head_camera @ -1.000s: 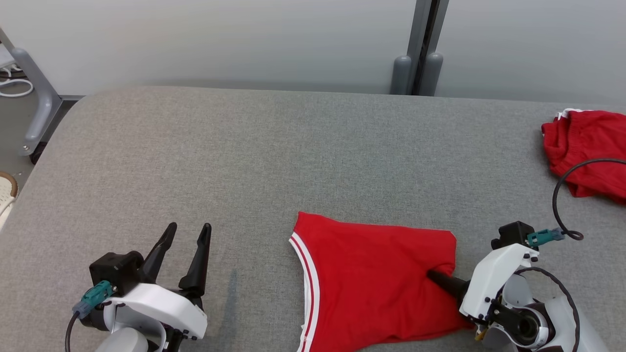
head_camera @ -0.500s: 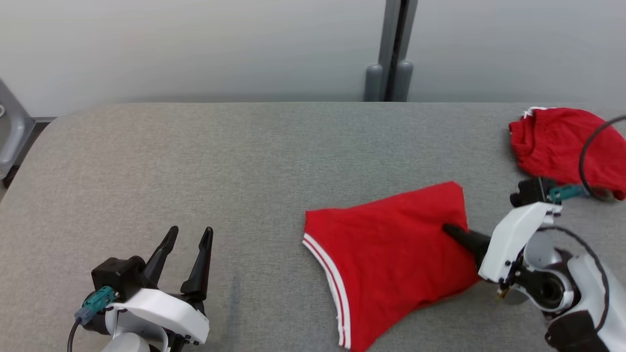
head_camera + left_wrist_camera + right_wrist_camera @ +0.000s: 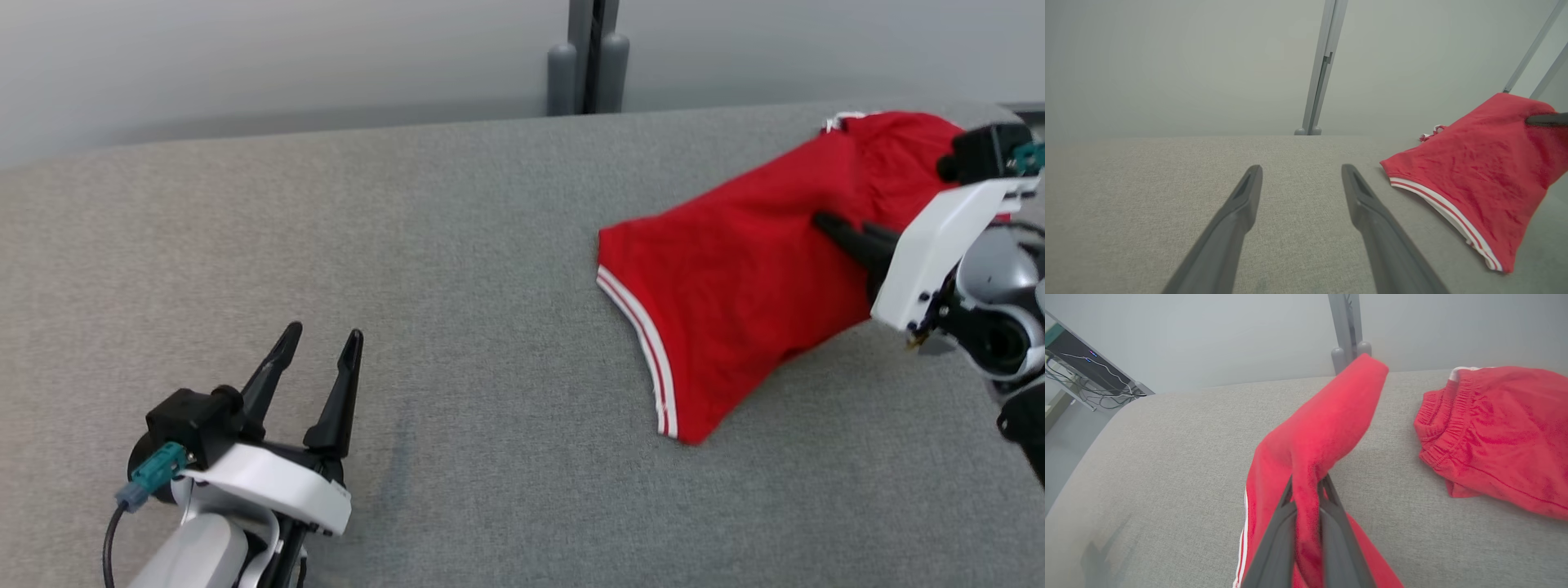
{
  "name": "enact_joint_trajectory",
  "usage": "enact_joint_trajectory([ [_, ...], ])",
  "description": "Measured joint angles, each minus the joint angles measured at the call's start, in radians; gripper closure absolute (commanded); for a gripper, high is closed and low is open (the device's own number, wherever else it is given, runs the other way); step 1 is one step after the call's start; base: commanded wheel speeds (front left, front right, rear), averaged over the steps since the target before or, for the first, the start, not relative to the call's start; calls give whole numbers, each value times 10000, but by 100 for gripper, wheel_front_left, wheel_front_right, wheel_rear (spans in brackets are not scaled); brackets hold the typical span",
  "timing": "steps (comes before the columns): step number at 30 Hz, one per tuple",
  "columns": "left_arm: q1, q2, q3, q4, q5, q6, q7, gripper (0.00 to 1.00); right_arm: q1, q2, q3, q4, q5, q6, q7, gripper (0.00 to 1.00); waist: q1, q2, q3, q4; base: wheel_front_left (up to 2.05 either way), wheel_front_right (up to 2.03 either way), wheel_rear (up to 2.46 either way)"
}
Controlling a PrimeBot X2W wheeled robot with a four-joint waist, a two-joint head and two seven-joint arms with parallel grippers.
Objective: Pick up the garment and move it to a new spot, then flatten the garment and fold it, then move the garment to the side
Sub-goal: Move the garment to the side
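The grey padded table (image 3: pixel 367 245) bears the folded red shorts (image 3: pixel 735 286) toward its right side. Their striped hem sits low and leftward, and the other end is lifted, pinched in the closed right gripper (image 3: pixel 839 229). A second red garment (image 3: pixel 1494 428) lies near, further right. The left gripper (image 3: pixel 324 335) hangs spread and empty — well apart.

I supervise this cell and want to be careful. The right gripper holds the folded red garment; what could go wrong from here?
1. The right gripper pinches only a small bunch of the garment. The rest hangs low over the table, so the fold may open or drag.
2. Another red garment lies close by on the right, and the held one might land on it or pull it along.
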Motion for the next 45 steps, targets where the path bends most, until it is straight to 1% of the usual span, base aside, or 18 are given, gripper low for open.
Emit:
enact_joint_trajectory([
  [7, -508, 42, 253, -355, 508, -153, 2, 0, -1688, -443, 748, 759, 13, 2, -723, 100, 0, 0, 894, -427, 0, 0, 0],
  [15, -1042, 31, 451, -616, 932, -345, 0, 0, -3351, -855, 1085, 1795, 77, 2, -1503, 100, 0, 0, 1992, -784, 0, 0, 0],
  [23, -1449, 42, 472, -640, 1183, -504, 2, 0, -4646, -1223, 1406, 2886, -136, 2, -2132, 100, 1, 0, 2863, -927, 0, 0, 0],
  [26, -1600, 86, 468, -631, 1197, -518, 4, 0, -5107, -1415, 1559, 3235, -414, 2, -2387, 100, 0, 0, 3127, -923, 0, 0, 0],
  [30, -1714, 113, 454, -640, 1221, -550, 17, 0, -5613, -1486, 1741, 3914, -863, 2, -2690, 100, 0, 0, 3427, -908, 0, 0, 0],
  [34, -1797, 138, 439, -685, 1273, -550, 48, 0, -6038, -1561, 2088, 4675, -1643, 4, -2978, 100, 0, 0, 3662, -883, 0, 0, 0],
  [40, -1945, 209, 451, -757, 1281, -548, 48, 0, -6553, -1361, 2347, 6054, -2663, 6, -3371, 100, 0, 0, 3814, -844, 0, 0, 0],
  [41, -1952, 217, 449, -769, 1281, -548, 48, 0, -6642, -1333, 2355, 6364, -2855, 4, -3417, 99, 0, 0, 3818, -833, 0, 0, 0],
  [42, -1952, 215, 449, -775, 1281, -548, 48, 0, -6715, -1294, 2368, 6623, -3051, 4, -3473, 89, 0, 0, 3816, -820, 0, 0, 0],
  [43, -1955, 207, 445, -788, 1283, -548, 46, 0, -6817, -1231, 2357, 6930, -3212, 4, -3570, 73, 0, 0, 3811, -803, 0, 0, 0],
  [44, -1957, 205, 449, -792, 1283, -548, 46, 0, -6917, -1168, 2362, 7239, -3404, 4, -3593, 52, 0, 0, 3803, -786, 0, 0, 0],
  [45, -1959, 203, 445, -790, 1283, -548, 46, 0, -6994, -1087, 2376, 7453, -3570, 4, -3609, 26, 0, 0, 3791, -768, 0, 0, 0],
])
